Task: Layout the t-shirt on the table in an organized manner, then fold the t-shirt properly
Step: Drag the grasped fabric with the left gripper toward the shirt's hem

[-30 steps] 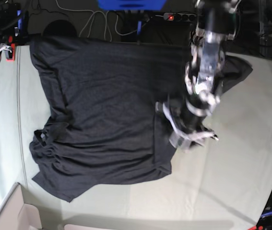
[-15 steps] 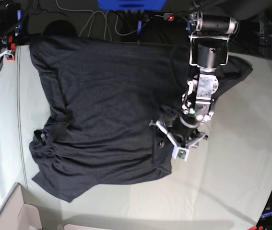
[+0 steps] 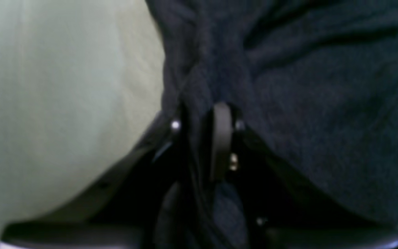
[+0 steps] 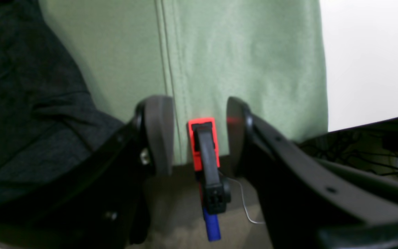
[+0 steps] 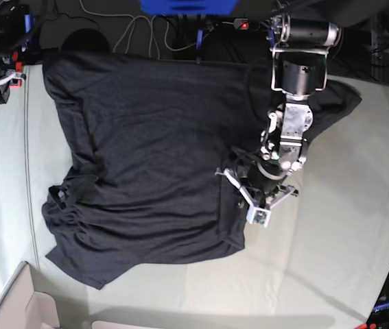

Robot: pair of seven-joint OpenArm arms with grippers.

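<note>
The black t-shirt (image 5: 146, 151) lies spread on the pale green table (image 5: 345, 226), with rumpled folds at its lower left and one sleeve at the upper right. No graphic shows. My left gripper (image 5: 252, 197) is down at the shirt's right side edge, and the left wrist view shows this gripper (image 3: 199, 117) shut on a bunched fold of the t-shirt (image 3: 323, 103). My right gripper (image 4: 199, 114) hangs open over the table's (image 4: 247, 52) edge with nothing between its fingers. There the t-shirt (image 4: 19, 103) lies off to its left.
A red clamp (image 4: 204, 145) grips the cloth edge just beyond the right gripper's open jaws. It also shows in the base view as the red clamp (image 5: 14, 75). A cardboard box (image 5: 22, 305) sits at the near left corner. Cables and a power strip (image 5: 256, 25) run behind the far edge.
The left gripper has settled lower onto the shirt's right edge and closed on the fabric. The shirt's outline looks unchanged, and the right arm has shifted a little.
</note>
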